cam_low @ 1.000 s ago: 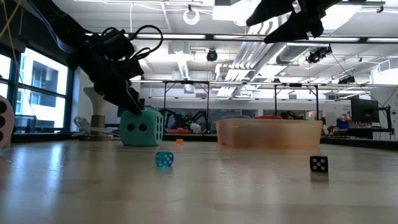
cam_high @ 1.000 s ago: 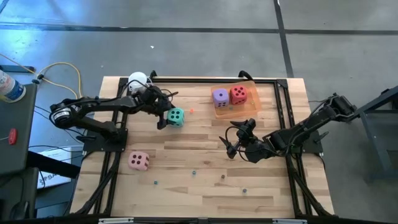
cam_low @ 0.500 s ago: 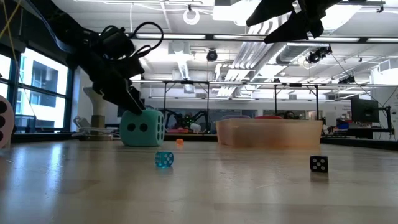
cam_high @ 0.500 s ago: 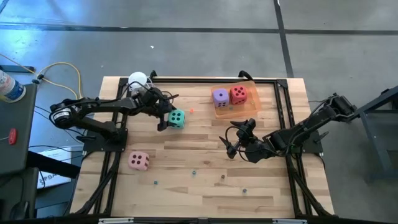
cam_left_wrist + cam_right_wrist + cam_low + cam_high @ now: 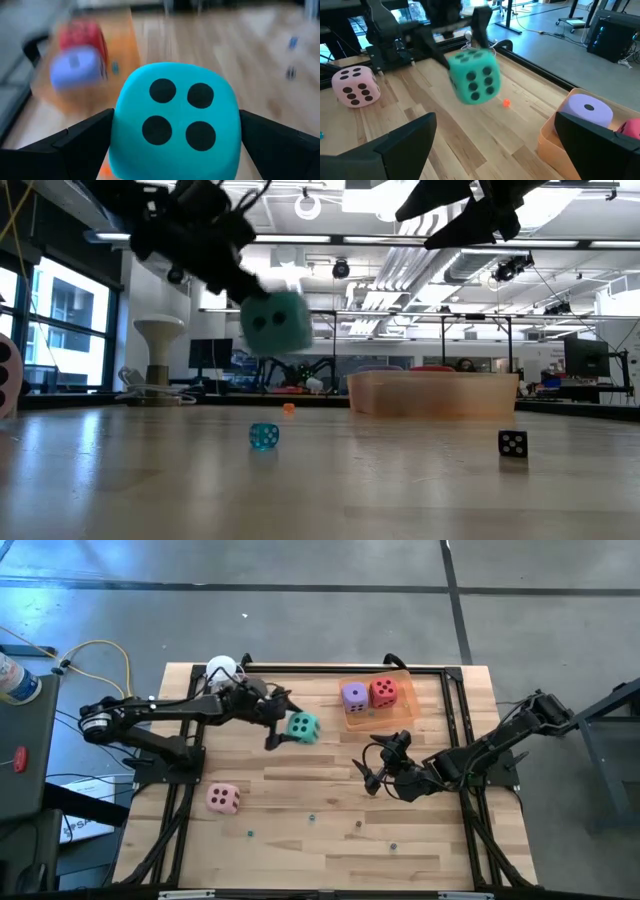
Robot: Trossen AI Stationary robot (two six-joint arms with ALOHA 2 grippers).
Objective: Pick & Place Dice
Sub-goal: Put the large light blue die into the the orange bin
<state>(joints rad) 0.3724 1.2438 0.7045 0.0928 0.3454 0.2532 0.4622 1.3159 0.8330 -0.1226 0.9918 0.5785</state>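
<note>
We see the left gripper [image 5: 283, 728] clamped on the teal die [image 5: 302, 726], its two fingers spread wide against the cube's sides, holding it in the air above the table [image 5: 300, 830], as the low view shows. Ahead of it, towards the right, stands the orange tray [image 5: 402, 716], with the purple die [image 5: 354, 695] and the red die [image 5: 383, 691] side by side inside it. A tiny orange bead [image 5: 506, 103] lies on the wood between the lifted die and the tray. The pink die [image 5: 223, 799] sits well apart near the table's left edge. The right gripper [image 5: 372, 766] hovers just in front of the tray, jaws wide and empty. A few small beads dot the near boards.
</note>
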